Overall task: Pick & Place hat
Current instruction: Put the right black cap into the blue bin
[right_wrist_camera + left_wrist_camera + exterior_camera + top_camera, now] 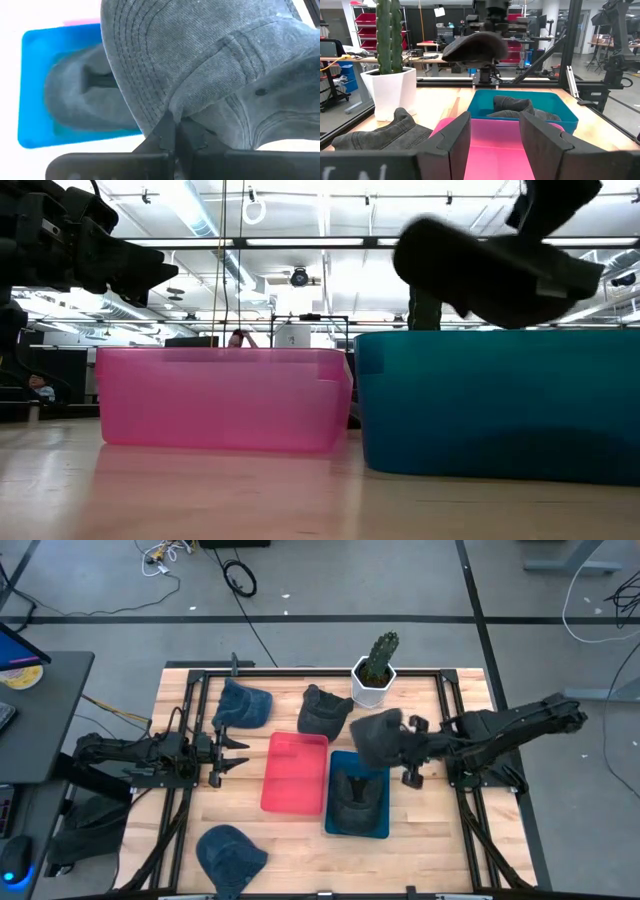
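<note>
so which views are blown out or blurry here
Low view: ceiling lights backlight the held hat into a dark silhouette. Right wrist view: the table is washed out white and the blue bin is soft. Left wrist view: its own tool is blurred up close.

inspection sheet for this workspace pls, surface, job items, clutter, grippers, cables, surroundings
surface: wooden table inside a black frame.
job's things: dark grey hat held in the air above the teal bin, which already holds another hat; pink bin empty; two blue hats and one dark hat lie on the table.
clutter: potted cactus at the far edge.
grippers: right gripper with jaws shut on the hat's fabric; left gripper waits beside the pink bin, jaws open.
cables: loose black cable on the floor.
surroundings: grey floor, desk to the left.
</note>
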You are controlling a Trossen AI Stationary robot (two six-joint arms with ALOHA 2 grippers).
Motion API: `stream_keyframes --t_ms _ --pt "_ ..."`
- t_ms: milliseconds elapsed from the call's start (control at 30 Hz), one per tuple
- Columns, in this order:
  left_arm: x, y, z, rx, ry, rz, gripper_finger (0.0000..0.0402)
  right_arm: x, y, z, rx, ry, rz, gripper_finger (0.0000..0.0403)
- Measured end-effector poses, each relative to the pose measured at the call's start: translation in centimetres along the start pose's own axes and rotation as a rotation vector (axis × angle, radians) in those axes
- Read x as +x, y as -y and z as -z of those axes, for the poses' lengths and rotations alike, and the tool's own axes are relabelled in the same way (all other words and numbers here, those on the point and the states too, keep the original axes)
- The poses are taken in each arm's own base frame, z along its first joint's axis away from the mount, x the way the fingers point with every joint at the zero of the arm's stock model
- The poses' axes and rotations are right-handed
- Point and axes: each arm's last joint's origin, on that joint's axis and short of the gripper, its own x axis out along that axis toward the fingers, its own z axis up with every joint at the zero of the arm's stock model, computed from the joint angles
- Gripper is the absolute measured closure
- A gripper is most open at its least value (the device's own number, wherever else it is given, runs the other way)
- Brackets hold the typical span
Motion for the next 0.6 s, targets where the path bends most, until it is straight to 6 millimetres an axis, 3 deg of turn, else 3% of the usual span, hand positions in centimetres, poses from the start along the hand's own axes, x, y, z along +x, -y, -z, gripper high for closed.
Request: stream_keyframes --t_ms 367,600 --pt "0.0 0.0 0.0 0.000 0.000 0.000 0.0229 0.7 -3.6 0.4 -0.494 -0.016 -0.156 0.0403" --pt "0.0 0.0 0.0 0.000 0.000 0.000 0.0229 1.9 -5.2 0.0 -0.666 0.018 -0.176 0.0403"
